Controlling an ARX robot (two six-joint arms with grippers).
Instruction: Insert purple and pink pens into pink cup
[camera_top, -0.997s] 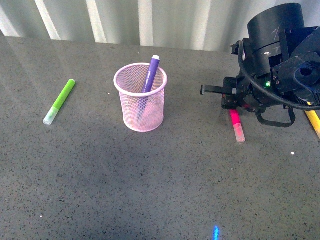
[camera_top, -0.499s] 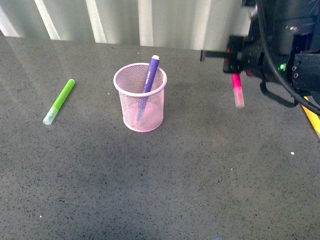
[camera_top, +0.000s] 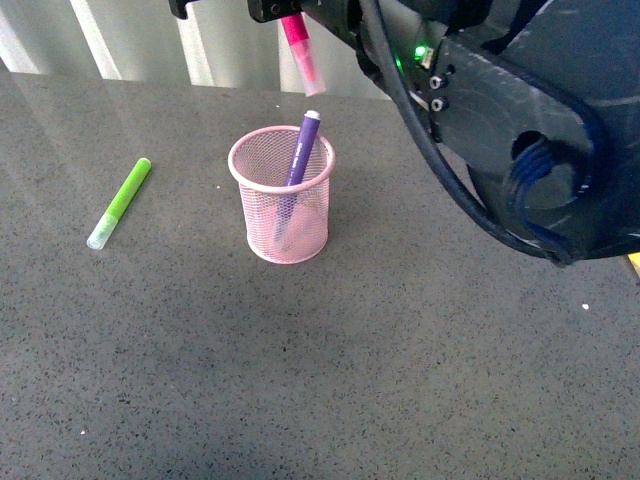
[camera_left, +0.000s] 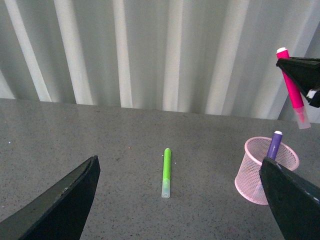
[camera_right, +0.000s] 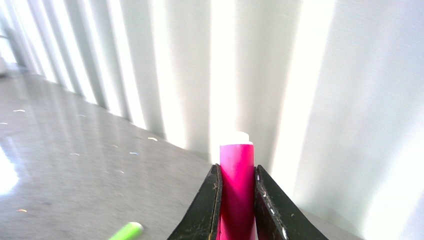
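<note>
The pink cup (camera_top: 284, 200) stands upright mid-table, with the purple pen (camera_top: 302, 148) leaning inside it, tip above the rim. My right gripper (camera_top: 285, 12) is shut on the pink pen (camera_top: 303, 55) and holds it in the air above and just behind the cup, cap end hanging down. In the right wrist view the pink pen (camera_right: 236, 190) sits clamped between the two fingers. The left wrist view shows the cup (camera_left: 265, 170), the purple pen (camera_left: 273, 145) and the held pink pen (camera_left: 294, 97). My left gripper (camera_left: 180, 200) is open and empty, high over the table.
A lime-green marker (camera_top: 120, 202) lies on the table left of the cup and shows in the left wrist view (camera_left: 166, 171). A yellow marker tip (camera_top: 633, 262) peeks at the right edge. The right arm's bulk (camera_top: 520, 130) fills the upper right. A white ribbed wall runs behind.
My right gripper has lifted the pink pen off the table at the right and carried it up and left, to above the cup. The cup, purple pen and green marker stay still.
</note>
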